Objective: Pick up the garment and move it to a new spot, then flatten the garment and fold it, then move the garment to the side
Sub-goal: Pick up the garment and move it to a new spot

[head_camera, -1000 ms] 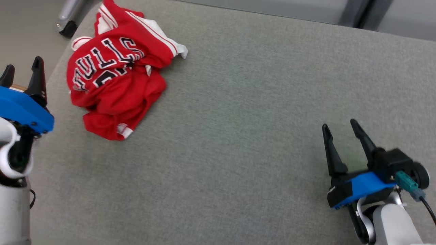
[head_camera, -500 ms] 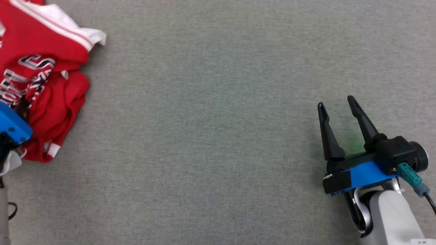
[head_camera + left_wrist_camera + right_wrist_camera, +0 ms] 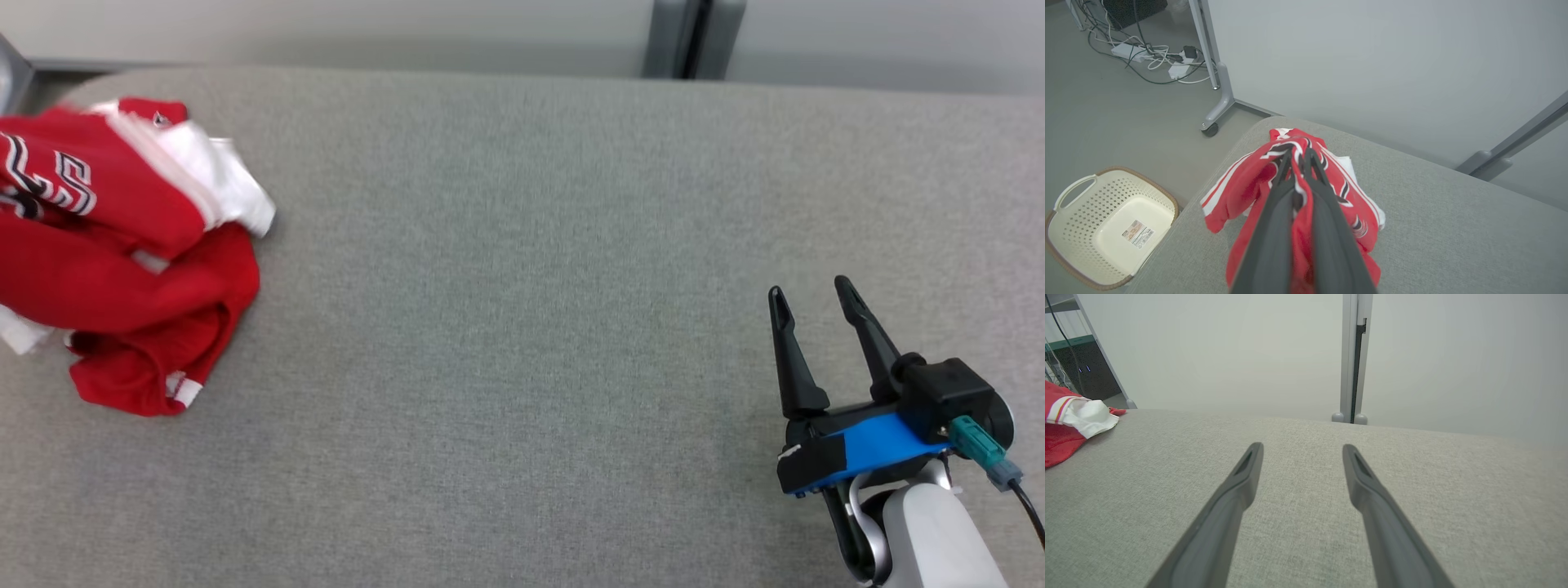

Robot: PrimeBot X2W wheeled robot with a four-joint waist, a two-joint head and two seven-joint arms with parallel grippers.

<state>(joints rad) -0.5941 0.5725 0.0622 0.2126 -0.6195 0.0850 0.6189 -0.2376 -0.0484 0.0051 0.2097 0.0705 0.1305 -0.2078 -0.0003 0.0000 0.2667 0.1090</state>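
Left claw [image 3: 1298,153] is clamped tight on the red jersey [image 3: 1237,196], which lies bunched at the left end of the grey bench [image 3: 522,327]. Crumpled as it is, its long axis seems to run along the claw. Right claw [image 3: 808,287] gapes empty over the bench's right side. The left wrist view adds a cream basket [image 3: 1086,192] and cables [image 3: 1151,57] on the floor [image 3: 1106,122].
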